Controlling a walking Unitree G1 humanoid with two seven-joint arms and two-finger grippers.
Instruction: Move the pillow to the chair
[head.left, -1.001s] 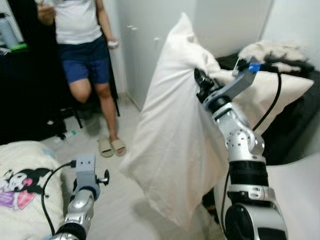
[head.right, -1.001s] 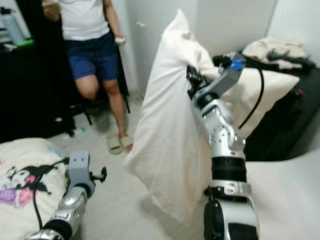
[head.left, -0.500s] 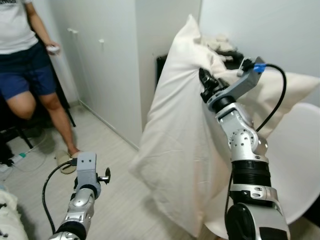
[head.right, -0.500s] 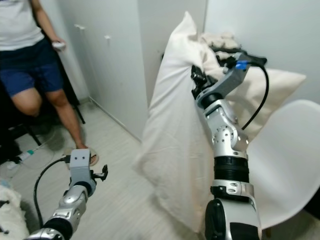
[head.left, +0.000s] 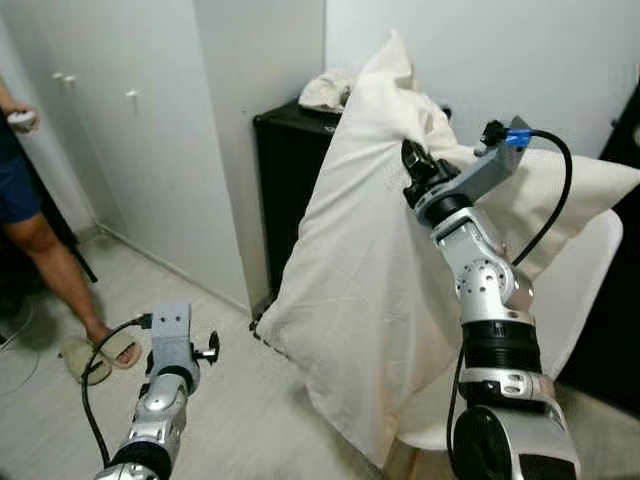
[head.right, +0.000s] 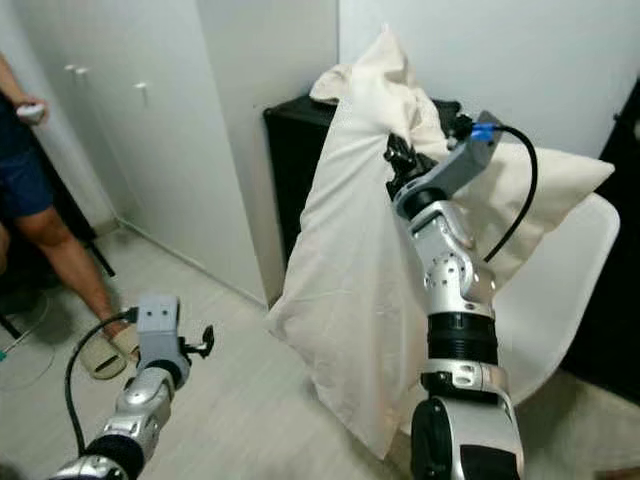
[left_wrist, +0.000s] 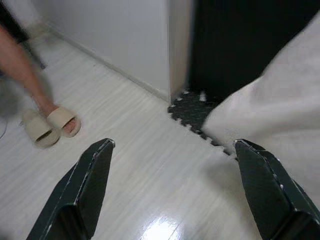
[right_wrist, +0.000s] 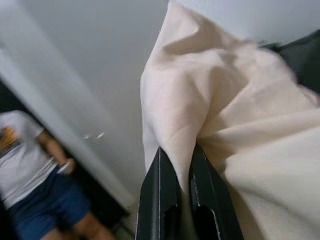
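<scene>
Head views: right gripper (head.left: 412, 160) raised, pinching a fold near the top of the pillow (head.left: 360, 290), which hangs clear of the floor (head.left: 230, 400), in front of the white chair (head.left: 575, 300) and a black cabinet (head.left: 290, 180). Left gripper (left_wrist: 172, 187) low over the floor. Person's leg (head.left: 55, 275) at left.

Left wrist: fingers (left_wrist: 90, 185) spread wide, holding nothing; pillow corner ahead, slippers (left_wrist: 47, 127) beyond.

Right wrist: fingers (right_wrist: 162, 200) clamped on pillow fabric; person (right_wrist: 35, 170) in background.

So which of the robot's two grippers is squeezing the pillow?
The right gripper, raised high: its jaws are pinched shut on a fold of the cream pillow. The left gripper hangs low over the floor, jaws wide apart and empty.
</scene>
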